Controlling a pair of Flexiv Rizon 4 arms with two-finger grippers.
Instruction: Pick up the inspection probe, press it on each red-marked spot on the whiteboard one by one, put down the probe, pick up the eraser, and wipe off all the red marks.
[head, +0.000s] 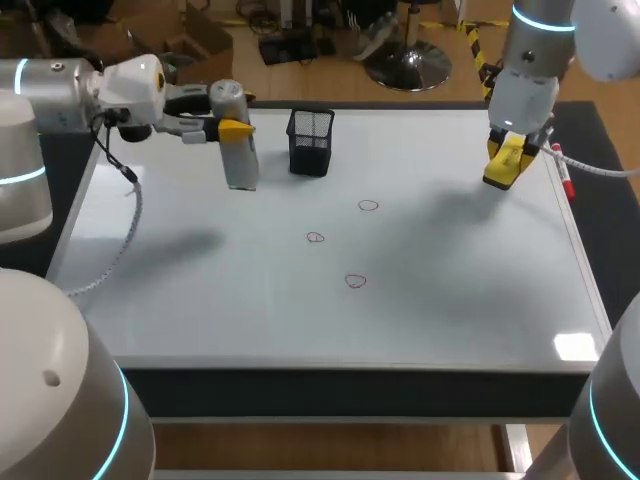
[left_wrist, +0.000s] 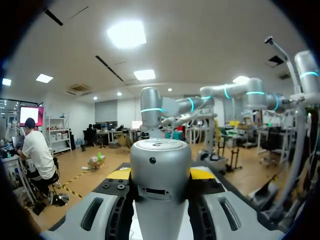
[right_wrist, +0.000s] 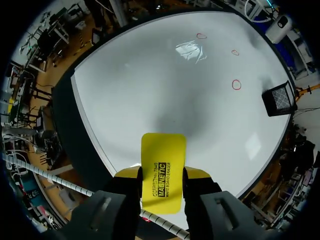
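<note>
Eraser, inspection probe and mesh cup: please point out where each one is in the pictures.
eraser (right_wrist: 163, 147), right wrist view: on its plain yellow face.
inspection probe (head: 240, 165), head view: on the lower part of its grey body.
mesh cup (head: 310, 142), head view: on its black front wall.

Most likely a robotics lab: a grey left arm (head: 60, 90) and right arm (head: 530, 60), each ringed with cyan light, flank a bench (head: 350, 392) topped by a whiteboard (head: 450, 290), where a black mesh holder (head: 310, 142) stands.
</note>
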